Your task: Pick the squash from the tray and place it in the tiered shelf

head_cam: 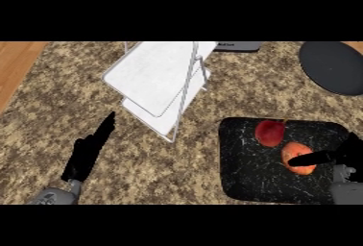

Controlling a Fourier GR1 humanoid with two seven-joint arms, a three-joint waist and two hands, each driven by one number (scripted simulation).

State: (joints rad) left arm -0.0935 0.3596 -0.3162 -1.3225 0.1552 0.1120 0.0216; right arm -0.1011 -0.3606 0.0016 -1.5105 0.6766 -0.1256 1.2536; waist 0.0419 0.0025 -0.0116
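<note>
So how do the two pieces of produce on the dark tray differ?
The red one is darker and lies nearer the tray's far edge, untouched. The orange one is paler and sits nearer the robot, with a finger of the right hand across it. Both are rounded and lie close together on the tray.

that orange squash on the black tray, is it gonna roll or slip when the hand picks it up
Probably somewhat. The orange squash looks rounded and smooth, so it may roll on the flat black tray if nudged. Its shiny skin could slip between fingers. The red fruit sits close beside it and might get bumped. The right hand reaches over the squash.
</note>
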